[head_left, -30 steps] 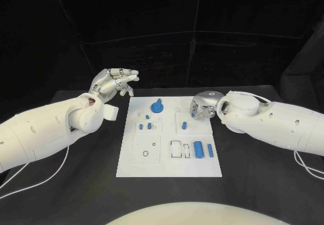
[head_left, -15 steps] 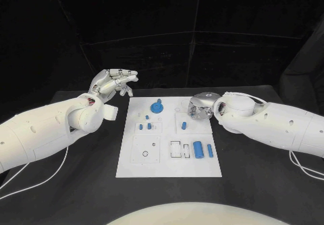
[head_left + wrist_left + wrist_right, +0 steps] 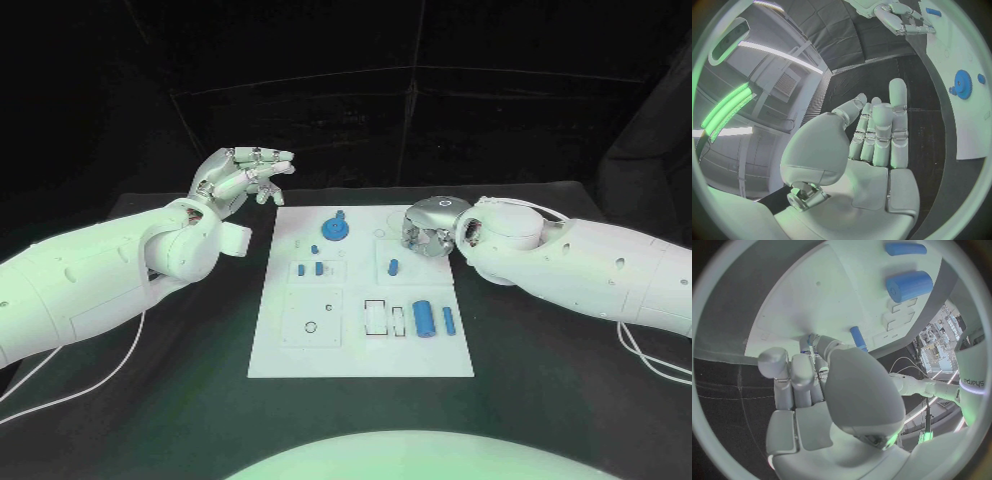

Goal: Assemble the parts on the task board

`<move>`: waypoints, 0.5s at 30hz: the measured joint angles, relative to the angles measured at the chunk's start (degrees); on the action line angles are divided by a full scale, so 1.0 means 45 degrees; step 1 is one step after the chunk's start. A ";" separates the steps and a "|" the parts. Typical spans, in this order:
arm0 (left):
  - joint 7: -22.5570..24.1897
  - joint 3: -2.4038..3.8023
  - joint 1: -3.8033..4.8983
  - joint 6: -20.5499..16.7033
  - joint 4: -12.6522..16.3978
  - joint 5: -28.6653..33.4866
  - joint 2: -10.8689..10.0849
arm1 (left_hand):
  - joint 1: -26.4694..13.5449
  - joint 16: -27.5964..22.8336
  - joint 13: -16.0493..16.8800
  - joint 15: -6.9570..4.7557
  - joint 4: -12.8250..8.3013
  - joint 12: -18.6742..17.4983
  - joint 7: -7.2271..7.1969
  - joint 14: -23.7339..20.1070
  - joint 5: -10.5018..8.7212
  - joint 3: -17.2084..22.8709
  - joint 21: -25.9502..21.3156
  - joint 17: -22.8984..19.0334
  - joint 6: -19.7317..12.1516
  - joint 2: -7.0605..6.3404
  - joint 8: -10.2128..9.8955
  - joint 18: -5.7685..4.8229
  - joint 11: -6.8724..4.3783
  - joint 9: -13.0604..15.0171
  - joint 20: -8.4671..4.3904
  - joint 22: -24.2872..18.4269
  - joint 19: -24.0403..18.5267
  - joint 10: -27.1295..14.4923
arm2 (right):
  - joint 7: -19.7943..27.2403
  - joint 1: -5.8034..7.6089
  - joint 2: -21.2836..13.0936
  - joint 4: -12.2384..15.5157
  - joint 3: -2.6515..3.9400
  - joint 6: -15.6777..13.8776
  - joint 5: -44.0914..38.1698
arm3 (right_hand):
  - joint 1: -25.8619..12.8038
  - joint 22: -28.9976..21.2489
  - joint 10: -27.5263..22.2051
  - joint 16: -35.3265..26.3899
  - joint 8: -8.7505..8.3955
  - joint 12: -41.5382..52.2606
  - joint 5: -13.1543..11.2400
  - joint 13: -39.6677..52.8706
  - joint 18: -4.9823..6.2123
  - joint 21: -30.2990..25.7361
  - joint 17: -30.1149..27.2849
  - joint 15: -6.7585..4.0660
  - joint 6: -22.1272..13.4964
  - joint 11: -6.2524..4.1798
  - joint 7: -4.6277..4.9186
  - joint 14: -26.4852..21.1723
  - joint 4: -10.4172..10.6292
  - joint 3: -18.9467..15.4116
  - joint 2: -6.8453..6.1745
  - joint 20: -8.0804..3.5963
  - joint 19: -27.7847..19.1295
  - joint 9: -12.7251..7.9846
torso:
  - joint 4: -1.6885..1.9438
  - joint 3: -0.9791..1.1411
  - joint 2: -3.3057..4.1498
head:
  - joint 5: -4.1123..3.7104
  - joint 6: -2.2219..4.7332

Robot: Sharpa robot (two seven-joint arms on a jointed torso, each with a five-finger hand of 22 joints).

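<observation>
The right hand (image 3: 428, 228) was held above the far right corner of the task board (image 3: 361, 355), fingers curled down over a seat there; whether they clamped a part could not be determined, since the palm hid the fingertips. The left hand (image 3: 242, 175) was raised off the board's far left corner, fingers loosely curled and empty. Likely fault: a blind, misaligned press jamming or displacing a part, or nudging the blue peg (image 3: 392, 267) just beside.
</observation>
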 measured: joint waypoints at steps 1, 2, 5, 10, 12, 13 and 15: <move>-0.0005 0.0000 0.0000 0.0000 0.0000 0.0001 -0.0005 | 0.0000 -0.0024 -0.0008 0.0000 -0.0014 0.0000 0.0000 0.0000 0.0000 0.0014 0.0000 -0.0016 0.0000 0.0000 0.0000 -0.0001 0.0000 0.0000 0.0000 -0.0008 0.0000 0.0000 | 0.0005 -0.0008 -0.0004 0.0006 -0.0004 -0.0039 -0.0021 | -0.0113 0.0036 0.0000 0.0021 0.0000 0.0000 0.0000 0.0021 0.0001 0.0016 0.0000 0.0000 0.0000 0.0000 0.0000 0.0000 -0.0076 0.0150 -0.0015 0.0000 0.0000 0.0000 | 0.0000 0.0000 -0.0001 | 0.0000 0.0000; -0.0009 0.0000 0.0000 0.0001 0.0000 0.0002 -0.0010 | 0.0000 -0.0024 -0.0008 0.0000 -0.0014 0.0000 0.0000 0.0000 0.0000 0.0014 0.0000 -0.0018 0.0000 0.0000 0.0000 -0.0001 0.0000 0.0000 0.0000 -0.0008 0.0000 0.0000 | 0.0008 -0.0018 -0.0015 0.0021 -0.0008 -0.0082 -0.0047 | -0.0281 0.0093 0.0025 0.0069 0.0000 -0.0001 0.0000 0.0025 -0.0001 0.0064 0.0000 0.0000 0.0000 0.0025 0.0000 0.0000 -0.0196 0.0349 -0.0052 0.0000 0.0000 0.0008 | 0.0000 0.0001 -0.0002 | 0.0010 0.0000; -0.0024 0.0000 -0.0001 0.0003 -0.0004 0.0003 -0.0027 | 0.0000 -0.0024 -0.0007 0.0000 -0.0014 0.0000 0.0000 0.0000 0.0000 0.0014 0.0000 -0.0049 0.0000 0.0000 0.0000 -0.0001 0.0000 0.0000 0.0000 -0.0007 0.0000 0.0000 | 0.0018 -0.0051 -0.0076 0.0086 -0.0031 -0.0253 -0.0120 | -0.0462 0.0159 0.0046 0.0069 0.0000 -0.0010 0.0000 0.0023 0.0000 0.0098 -0.0001 0.0000 0.0036 0.0045 0.0036 0.0000 -0.0414 0.0629 -0.0071 0.0000 -0.0001 0.0011 | 0.0000 0.0002 -0.0004 | 0.0011 -0.0012; -0.0040 0.0000 -0.0001 0.0009 -0.0025 0.0006 -0.0070 | 0.0010 -0.0024 -0.0007 0.0041 -0.0055 0.0000 0.0000 -0.0047 0.0000 0.0055 0.0000 -0.0082 0.0000 0.0010 0.0000 -0.0001 0.0000 0.0001 0.0000 -0.0020 0.0000 0.0000 | 0.0051 -0.0097 -0.0293 0.0341 -0.0059 -0.0654 -0.0145 | -0.0637 0.0181 0.0046 0.0068 0.0000 -0.0060 0.0000 0.0015 0.0001 0.0148 -0.0018 0.0000 0.0037 0.0045 0.0037 0.0000 -0.0607 0.0850 -0.0133 0.0000 -0.0001 0.0010 | -0.0010 0.0005 -0.0004 | -0.0048 0.0005; -0.0044 0.0000 -0.0002 0.0012 -0.0031 0.0007 -0.0076 | 0.0051 -0.0024 -0.0007 -0.0001 -0.0068 0.0000 -0.0001 -0.0090 0.0000 0.0068 0.0000 -0.0097 0.0000 0.0052 0.0000 -0.0002 0.0000 0.0001 0.0000 -0.0024 0.0000 0.0000 | 0.0071 -0.0096 -0.0370 0.0457 -0.0059 -0.0827 -0.0126 | -0.0668 0.0198 0.0045 0.0123 0.0000 -0.0060 0.0001 0.0015 0.0000 0.0149 -0.0017 0.0000 0.0037 0.0045 0.0037 0.0000 -0.0613 0.0856 -0.0137 0.0000 0.0000 0.0009 | -0.0010 0.0005 -0.0005 | -0.0071 0.0015; -0.0045 0.0000 -0.0002 0.0014 -0.0035 0.0008 -0.0077 | 0.0051 -0.0024 -0.0007 -0.0001 -0.0068 0.0000 0.0000 -0.0090 0.0000 0.0068 0.0000 -0.0097 0.0000 0.0052 0.0000 -0.0003 0.0000 0.0001 0.0000 -0.0024 0.0000 0.0000 | 0.0084 -0.0096 -0.0406 0.0521 -0.0058 -0.0925 -0.0110 | -0.0668 0.0200 0.0120 0.0125 0.0000 -0.0060 0.0001 0.0013 0.0000 0.0149 -0.0017 0.0000 0.0037 -0.0030 0.0037 0.0000 -0.0614 0.0858 -0.0138 0.0001 -0.0001 0.0009 | -0.0010 0.0005 -0.0007 | -0.0081 0.0017; -0.0049 0.0000 -0.0002 0.0019 -0.0039 0.0009 -0.0078 | 0.0051 -0.0024 -0.0006 -0.0001 -0.0068 0.0000 0.0000 -0.0090 0.0000 0.0068 0.0000 -0.0097 0.0000 0.0052 0.0000 -0.0003 0.0000 0.0000 0.0000 -0.0024 0.0000 0.0000 | 0.0116 -0.0095 -0.0498 0.0677 -0.0057 -0.1168 -0.0072 | -0.0681 0.0205 0.0152 0.0125 0.0000 -0.0060 0.0001 0.0010 -0.0001 0.0149 -0.0017 0.0000 0.0037 -0.0062 0.0038 0.0000 -0.0663 0.0906 -0.0151 0.0000 -0.0001 0.0008 | -0.0010 0.0004 -0.0009 | -0.0094 0.0018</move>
